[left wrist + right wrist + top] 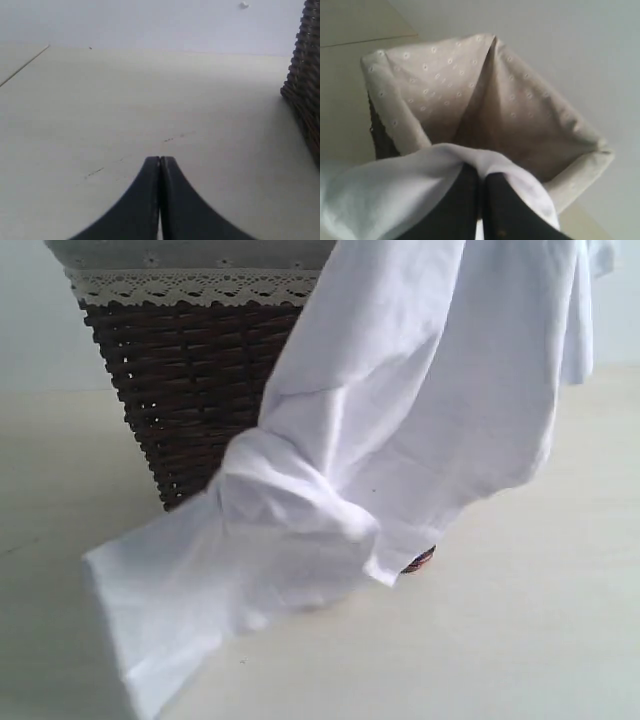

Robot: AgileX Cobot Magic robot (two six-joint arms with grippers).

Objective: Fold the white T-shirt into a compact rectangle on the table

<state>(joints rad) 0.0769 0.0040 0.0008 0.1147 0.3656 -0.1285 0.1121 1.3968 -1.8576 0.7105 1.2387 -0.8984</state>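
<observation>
ok, right pincer [481, 175] clamped on white t-shirt [400, 420] above basket [190, 380]; shirt hangs lengthwise down basket front to counter [500, 640]; left pincer [160, 159] closed, empty.

The left gripper [160, 161] is hanging low over the table [100, 100], tilted so that it is pointing out across the surface rather than straight down. Its two dark, curved jaws are pressing flat against each other along their whole visible length, with nothing between them. The right gripper [481, 175] is sitting high, above the open basket [485, 100] and angled down toward it. Its jaws are closing together on a fold of the shirt [395, 195], and white cloth is wrapping over both tips and hiding them.
</observation>
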